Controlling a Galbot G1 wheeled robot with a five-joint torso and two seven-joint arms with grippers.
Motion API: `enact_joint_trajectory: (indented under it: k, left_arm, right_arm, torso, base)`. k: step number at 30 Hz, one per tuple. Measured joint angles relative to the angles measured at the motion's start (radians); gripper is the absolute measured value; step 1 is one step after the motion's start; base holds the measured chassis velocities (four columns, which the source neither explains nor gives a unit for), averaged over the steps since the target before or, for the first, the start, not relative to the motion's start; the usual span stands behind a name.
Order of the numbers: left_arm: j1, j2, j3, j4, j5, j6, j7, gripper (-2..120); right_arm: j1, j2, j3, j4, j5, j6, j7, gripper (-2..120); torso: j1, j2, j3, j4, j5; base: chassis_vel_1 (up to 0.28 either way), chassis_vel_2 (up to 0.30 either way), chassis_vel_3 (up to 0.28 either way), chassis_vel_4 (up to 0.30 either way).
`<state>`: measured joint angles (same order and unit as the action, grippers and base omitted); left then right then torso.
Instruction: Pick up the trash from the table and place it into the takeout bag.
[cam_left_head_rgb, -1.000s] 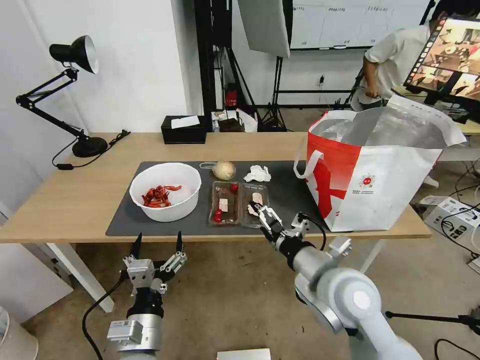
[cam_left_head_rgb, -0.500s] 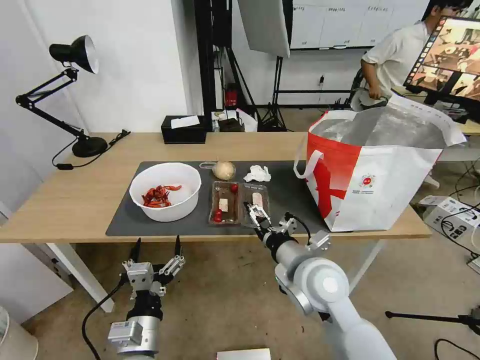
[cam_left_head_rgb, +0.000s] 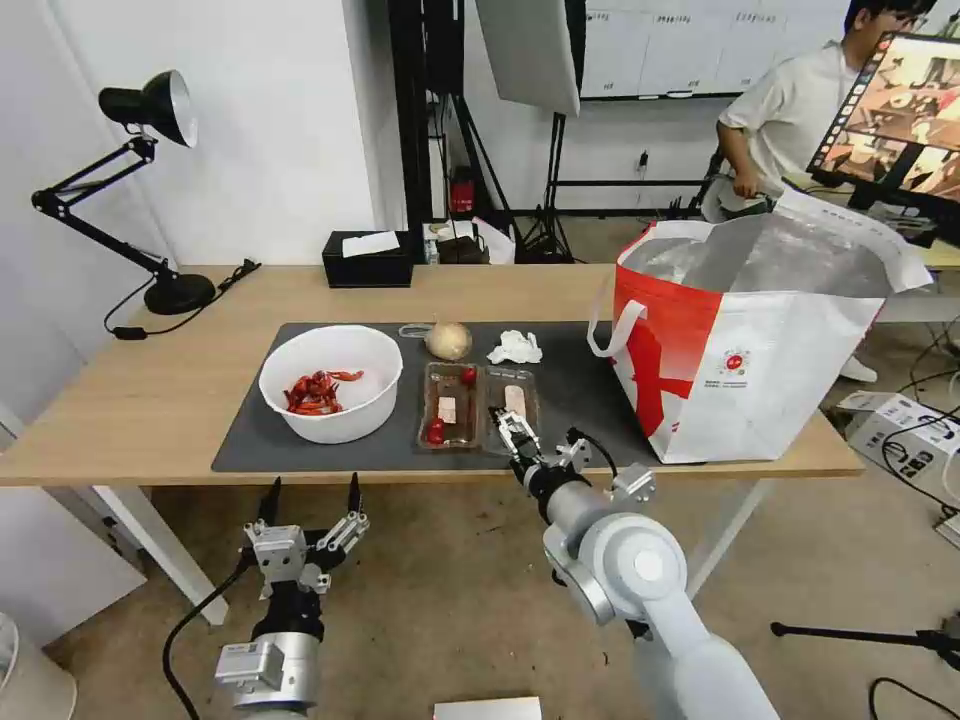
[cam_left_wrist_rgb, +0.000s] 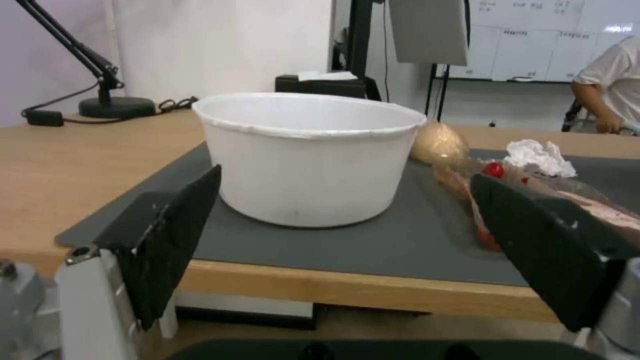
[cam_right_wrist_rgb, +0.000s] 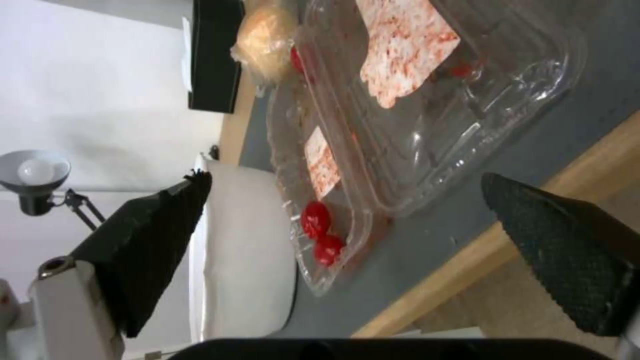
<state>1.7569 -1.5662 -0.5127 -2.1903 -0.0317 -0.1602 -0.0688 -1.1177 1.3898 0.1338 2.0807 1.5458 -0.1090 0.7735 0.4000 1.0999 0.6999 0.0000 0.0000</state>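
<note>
- Right now my right pincer (cam_left_head_rgb: 512, 425) sits low at the near edge of the tabletop (cam_left_head_rgb: 120, 400), jaws spread, with the near end of the clear tray (cam_left_head_rgb: 480, 405) just ahead of its tips; in the right wrist view the tray (cam_right_wrist_rgb: 427, 125) lies between the two fingers (cam_right_wrist_rgb: 560, 250), so I judge this a lineup for a grip on its rim.
- Just beyond the tray lie the beige ball (cam_left_head_rgb: 448, 340) and the crumpled tissue (cam_left_head_rgb: 515, 347), both on the dark mat (cam_left_head_rgb: 580, 385).
- Off to my right pincer's right stands the takeout bag (cam_left_head_rgb: 760, 370), mouth open and upright, well placed to receive whatever I lift.
- To its left sits the white bowl (cam_left_head_rgb: 332, 382) with red shells inside.
- My left pincer (cam_left_head_rgb: 310, 495) hangs a little above tabletop height, just off the near edge, jaws wide apart, facing that bowl (cam_left_wrist_rgb: 307, 155) but not touching it.
</note>
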Motion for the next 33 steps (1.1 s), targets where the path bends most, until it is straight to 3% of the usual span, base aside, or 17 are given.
enact_joint_trajectory:
  k: [33]
  left_arm:
    - [-0.003,0.01,-0.001,0.002,-0.015,0.0,-0.003,100]
  right_arm:
    - [0.042,0.031,-0.003,-0.05,-0.018,0.012,-0.003,100]
  torso:
    - [0.0,0.0,0.0,0.0,0.0]
  base:
    - [0.0,0.0,0.0,0.0]
